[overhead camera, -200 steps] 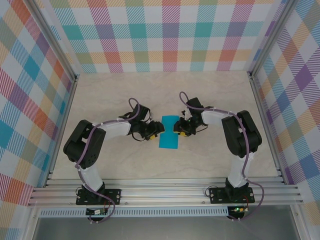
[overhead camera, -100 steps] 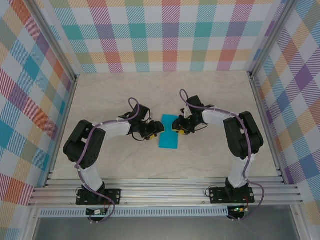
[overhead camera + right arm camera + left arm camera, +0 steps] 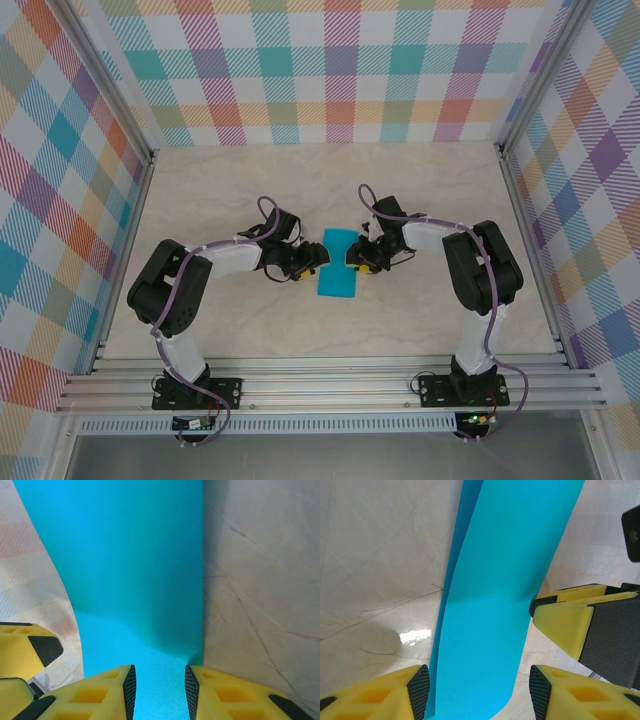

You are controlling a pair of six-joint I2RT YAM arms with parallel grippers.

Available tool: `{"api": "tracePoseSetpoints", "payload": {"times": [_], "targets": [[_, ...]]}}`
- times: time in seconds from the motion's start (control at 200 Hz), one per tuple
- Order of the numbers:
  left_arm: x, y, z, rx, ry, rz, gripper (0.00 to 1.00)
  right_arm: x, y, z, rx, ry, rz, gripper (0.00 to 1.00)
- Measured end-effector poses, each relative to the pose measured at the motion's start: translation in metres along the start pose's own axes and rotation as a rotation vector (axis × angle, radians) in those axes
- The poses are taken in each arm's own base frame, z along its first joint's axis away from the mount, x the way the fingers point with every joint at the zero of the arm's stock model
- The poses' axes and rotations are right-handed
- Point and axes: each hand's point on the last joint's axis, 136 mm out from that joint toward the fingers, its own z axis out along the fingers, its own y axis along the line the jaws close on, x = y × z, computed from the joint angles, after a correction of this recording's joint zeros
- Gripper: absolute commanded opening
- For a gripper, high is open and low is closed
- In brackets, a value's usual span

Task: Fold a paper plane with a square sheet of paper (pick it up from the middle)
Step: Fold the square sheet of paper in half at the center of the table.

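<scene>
Two tools flank the square sheet of paper [image 3: 337, 272], folded narrow at counter [image 3: 230, 190] centre: left tool [image 3: 310, 263] at its 9 o'clock, jaws wide astride it; right tool [image 3: 357, 262] at 3 o'clock, jaws narrow, likely pressing the crease

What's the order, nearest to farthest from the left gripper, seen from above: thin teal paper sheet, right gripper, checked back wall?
1. Teal paper sheet, just right of the left gripper.
2. Right gripper, across the sheet.
3. Checked back wall, far behind.
</scene>
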Motion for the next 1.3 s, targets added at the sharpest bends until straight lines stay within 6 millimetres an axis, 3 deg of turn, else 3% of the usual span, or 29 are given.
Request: {"api": "tracePoseSetpoints", "payload": {"times": [0.385, 0.64, 0.91, 1.3], "targets": [[0.007, -0.004, 0.001, 0.015, 0.028, -0.037, 0.58, 0.000, -0.001, 0.001, -0.001, -0.001, -0.001, 0.34], [0.032, 0.002, 0.003, 0.000, 0.071, -0.086, 0.57, 0.000, -0.001, 0.001, -0.001, -0.001, -0.002, 0.35], [0.043, 0.003, 0.005, -0.017, 0.081, -0.078, 0.59, 0.000, -0.001, 0.001, -0.001, -0.001, -0.004, 0.35], [0.041, -0.001, 0.008, 0.003, 0.073, -0.066, 0.58, 0.000, -0.001, 0.001, -0.001, -0.001, -0.005, 0.35]]}}
